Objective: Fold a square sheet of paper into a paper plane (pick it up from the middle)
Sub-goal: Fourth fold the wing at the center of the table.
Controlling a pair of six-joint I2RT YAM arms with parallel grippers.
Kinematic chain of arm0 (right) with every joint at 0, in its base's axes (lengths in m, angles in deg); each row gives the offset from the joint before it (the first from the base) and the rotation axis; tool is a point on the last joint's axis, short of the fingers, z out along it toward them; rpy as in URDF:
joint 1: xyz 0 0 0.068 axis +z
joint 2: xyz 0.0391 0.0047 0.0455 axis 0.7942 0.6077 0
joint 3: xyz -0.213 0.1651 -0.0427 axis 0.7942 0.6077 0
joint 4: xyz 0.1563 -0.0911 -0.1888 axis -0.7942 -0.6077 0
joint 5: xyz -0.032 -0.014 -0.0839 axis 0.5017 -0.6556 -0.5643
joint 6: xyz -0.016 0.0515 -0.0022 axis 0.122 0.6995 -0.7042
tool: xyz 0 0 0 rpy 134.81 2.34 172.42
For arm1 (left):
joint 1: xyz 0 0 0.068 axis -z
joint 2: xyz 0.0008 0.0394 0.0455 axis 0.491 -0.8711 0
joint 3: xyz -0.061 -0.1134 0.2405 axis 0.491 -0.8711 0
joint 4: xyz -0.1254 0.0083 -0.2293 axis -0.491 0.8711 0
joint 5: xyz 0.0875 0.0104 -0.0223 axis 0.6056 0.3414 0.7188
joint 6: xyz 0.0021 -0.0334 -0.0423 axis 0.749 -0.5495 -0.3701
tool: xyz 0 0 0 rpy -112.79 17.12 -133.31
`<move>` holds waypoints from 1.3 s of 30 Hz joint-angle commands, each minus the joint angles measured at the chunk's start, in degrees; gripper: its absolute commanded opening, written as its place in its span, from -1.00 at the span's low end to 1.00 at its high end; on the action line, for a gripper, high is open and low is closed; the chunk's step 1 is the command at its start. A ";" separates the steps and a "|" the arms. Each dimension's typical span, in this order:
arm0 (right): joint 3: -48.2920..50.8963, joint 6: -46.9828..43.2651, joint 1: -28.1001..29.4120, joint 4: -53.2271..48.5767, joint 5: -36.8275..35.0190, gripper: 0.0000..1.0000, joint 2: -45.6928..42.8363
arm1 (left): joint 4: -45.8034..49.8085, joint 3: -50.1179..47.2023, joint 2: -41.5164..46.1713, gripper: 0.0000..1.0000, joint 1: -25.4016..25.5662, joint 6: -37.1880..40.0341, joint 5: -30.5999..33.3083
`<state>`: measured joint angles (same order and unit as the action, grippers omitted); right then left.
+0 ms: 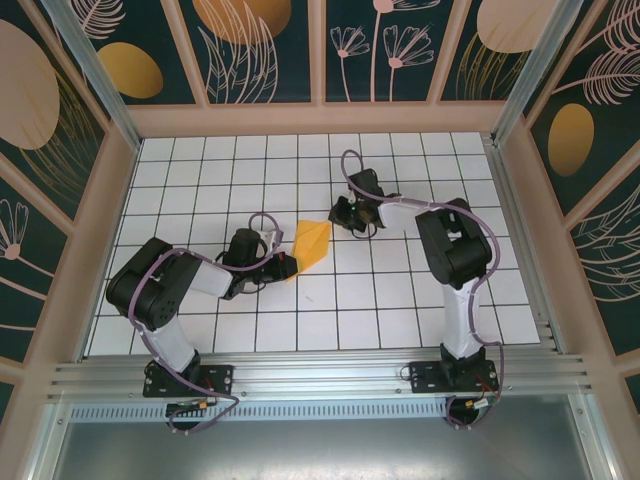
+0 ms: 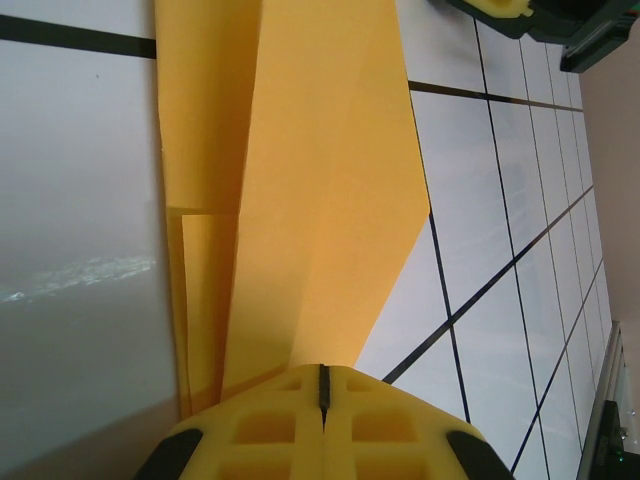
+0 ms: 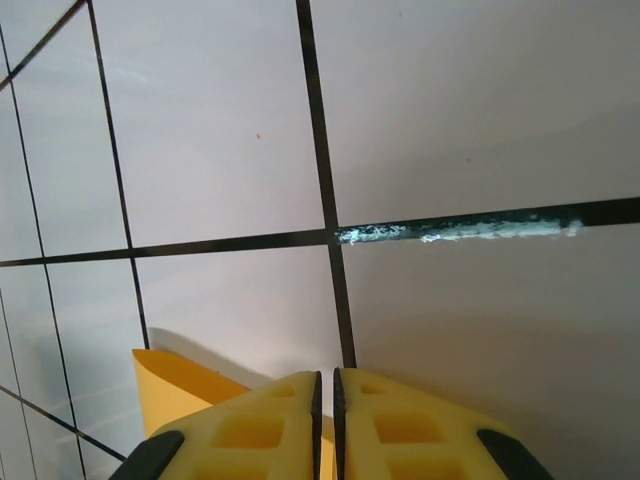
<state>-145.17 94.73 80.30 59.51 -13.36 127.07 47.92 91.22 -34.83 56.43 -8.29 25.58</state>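
The square sheet of paper (image 1: 312,242) is a folded, creased orange-yellow shape with a pointed side, held just above the tiled floor at mid table. My left gripper (image 1: 288,262) is shut on its near-left end. In the left wrist view the paper (image 2: 320,200) runs straight out from between the closed fingertips of that gripper (image 2: 322,368). My right gripper (image 1: 338,213) sits just right of the paper's far corner. In the right wrist view this gripper (image 3: 327,375) is parted by a thin slit with nothing in it, and a corner of paper (image 3: 170,385) lies beside its left finger.
The white tiled floor (image 1: 400,300) spreads around both arms, inside a raised wooden frame (image 1: 320,118) and patterned walls. An aluminium rail (image 1: 320,375) runs along the near edge. A worn patch marks one grout line (image 3: 460,232) ahead of the right gripper.
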 commanded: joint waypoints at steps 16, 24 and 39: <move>21.20 8.72 18.85 -4.86 -15.47 -0.55 -27.00 | 18.04 -0.01 -0.81 -1.00 -0.07 1.40 7.16; 19.62 13.67 25.94 -11.52 -21.62 -0.53 -27.38 | 20.39 1.37 -1.90 -1.00 -0.04 3.20 7.82; 23.74 20.59 28.76 -11.61 -25.02 -0.48 -31.62 | 21.40 3.16 -4.36 -1.00 -0.04 5.19 7.76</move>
<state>-122.33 113.27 107.82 49.87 -36.00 96.55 59.05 96.16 -34.24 56.74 -5.72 26.37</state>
